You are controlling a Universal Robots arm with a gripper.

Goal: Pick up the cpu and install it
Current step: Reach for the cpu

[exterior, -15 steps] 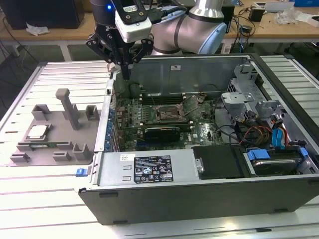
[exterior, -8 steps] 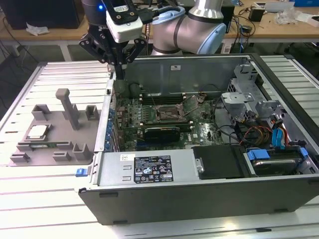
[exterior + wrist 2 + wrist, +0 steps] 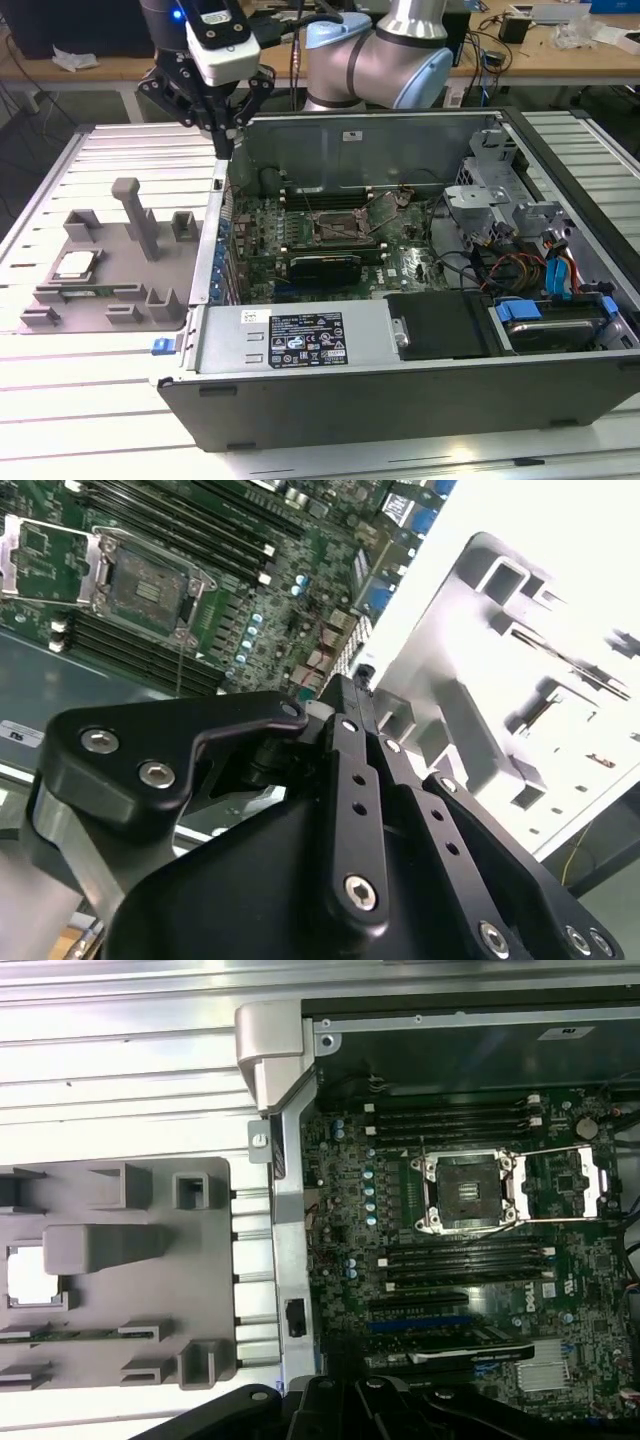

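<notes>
Hovering by case (image 3: 430, 395) edge, gripper (image 3: 227, 149) fingers pressed together; cpu (image 3: 75, 265) on gray fixture (image 3: 120, 277).

i see the cpu (image 3: 75, 264) pale silver on a grey tray (image 3: 120, 275). the motherboard (image 3: 405, 260) is green, my hand (image 3: 226, 148) black. the desk (image 3: 80, 400) shows pale ribbed stripes.

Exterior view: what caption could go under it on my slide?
The gripper hovers by the open case's wall; the cpu sits in the grey holder, the socket empty.

cpu (image 3: 75, 264): in holder (image 3: 118, 262) on table (image 3: 60, 400), exterior view's left of fingers (image 3: 224, 135).
socket (image 3: 345, 228): inside case (image 3: 400, 140), exterior view's right of fingers.
</notes>
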